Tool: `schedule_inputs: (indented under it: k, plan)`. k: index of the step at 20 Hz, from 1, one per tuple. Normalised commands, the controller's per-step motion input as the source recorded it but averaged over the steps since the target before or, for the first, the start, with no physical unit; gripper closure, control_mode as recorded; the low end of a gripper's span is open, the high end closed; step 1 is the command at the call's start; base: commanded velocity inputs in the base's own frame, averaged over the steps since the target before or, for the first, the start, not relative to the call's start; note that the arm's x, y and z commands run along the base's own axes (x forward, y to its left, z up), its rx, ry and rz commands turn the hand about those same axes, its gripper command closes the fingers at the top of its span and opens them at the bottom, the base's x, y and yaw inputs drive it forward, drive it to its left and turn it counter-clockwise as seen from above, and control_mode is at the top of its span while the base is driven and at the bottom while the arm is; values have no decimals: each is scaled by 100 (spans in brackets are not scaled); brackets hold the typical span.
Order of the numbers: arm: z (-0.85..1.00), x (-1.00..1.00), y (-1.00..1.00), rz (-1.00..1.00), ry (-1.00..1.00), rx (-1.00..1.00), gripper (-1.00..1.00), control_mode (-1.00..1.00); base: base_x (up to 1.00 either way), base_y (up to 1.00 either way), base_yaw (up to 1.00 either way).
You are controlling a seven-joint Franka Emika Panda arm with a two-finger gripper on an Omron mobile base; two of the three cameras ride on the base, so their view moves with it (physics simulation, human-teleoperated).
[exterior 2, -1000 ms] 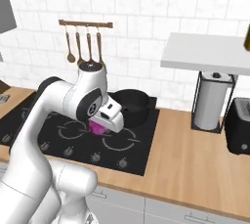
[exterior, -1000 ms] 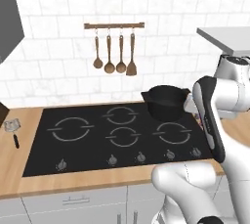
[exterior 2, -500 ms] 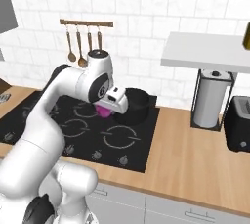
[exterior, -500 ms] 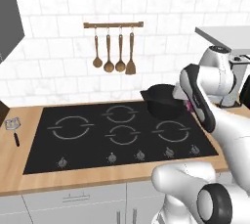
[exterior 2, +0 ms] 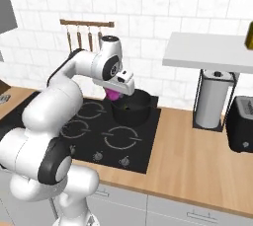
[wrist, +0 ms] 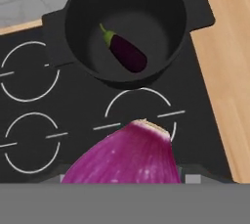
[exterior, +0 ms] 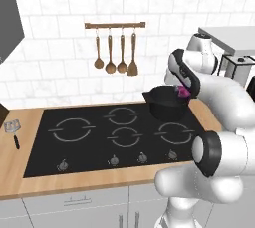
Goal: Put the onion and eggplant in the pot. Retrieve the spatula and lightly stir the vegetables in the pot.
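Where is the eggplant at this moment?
In the hand view, the eggplant lies on the bottom of the black pot, which stands on the back right burner of the cooktop, beyond the onion.

Cooktop (exterior: 99, 137): black, set in wooden counter (exterior 2: 197, 146).
Rail (exterior: 114, 25): on tiled wall, hung with wooden spoons (exterior: 110, 53).
Paper towel roll (exterior 2: 212, 99): under shelf (exterior 2: 207, 52), beside toaster (exterior 2: 240, 124).
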Motion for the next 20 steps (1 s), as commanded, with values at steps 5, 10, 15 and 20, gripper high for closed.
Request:
schedule_inputs:
  k: [5, 10, 15, 20]
  plan:
    - [-26, 84, -5, 0, 0, 0, 100, -100, 0, 0, 0]
    - [-55, 55, -8, 0, -5, -3, 100, -100, 0, 0, 0]
    - [-41, 30, 0, 0, -12, -2, 100, -100, 0, 0, 0]
    - [-36, 16, -5, 0, -1, 0, 100, -100, 0, 0, 0]
